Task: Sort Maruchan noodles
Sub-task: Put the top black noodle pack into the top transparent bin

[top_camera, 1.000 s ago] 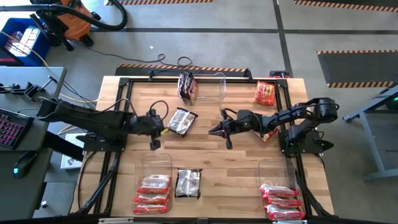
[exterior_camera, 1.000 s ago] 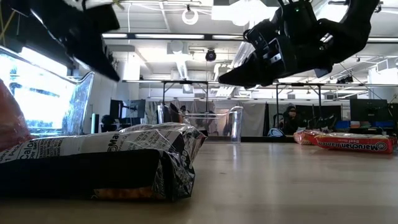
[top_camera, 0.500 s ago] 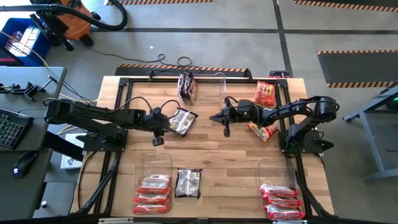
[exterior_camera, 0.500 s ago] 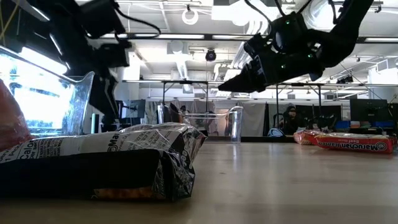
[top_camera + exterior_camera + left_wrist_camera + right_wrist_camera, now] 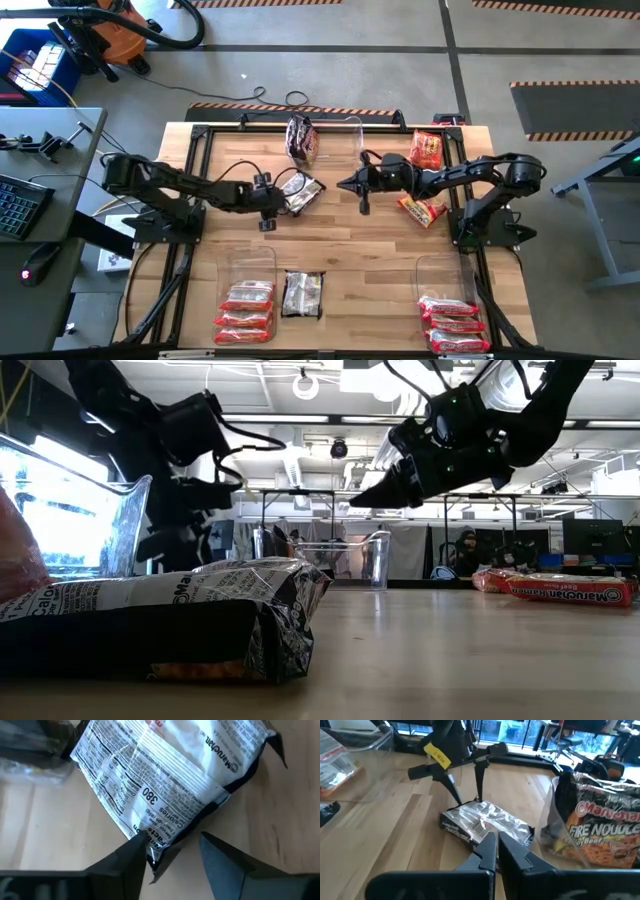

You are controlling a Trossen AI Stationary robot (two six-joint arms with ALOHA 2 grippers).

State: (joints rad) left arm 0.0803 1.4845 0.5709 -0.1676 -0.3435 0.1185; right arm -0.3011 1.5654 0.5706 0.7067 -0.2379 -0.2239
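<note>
While left tool (image 5: 281, 199) gapes astride silver packet's (image 5: 302, 190) corner, right tool (image 5: 343, 185) clenched, apart.

Over ten Maruchan noodle packets are counted: three dark black-silver packets (image 5: 301, 192), two orange-red packets (image 5: 425, 150), the rest pinkish red-and-white packets (image 5: 455, 325).

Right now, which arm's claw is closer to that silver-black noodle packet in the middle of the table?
Left. The left gripper is open at the silver-black packet's edge; the right gripper hovers shut, a gap away on its other side.
</note>
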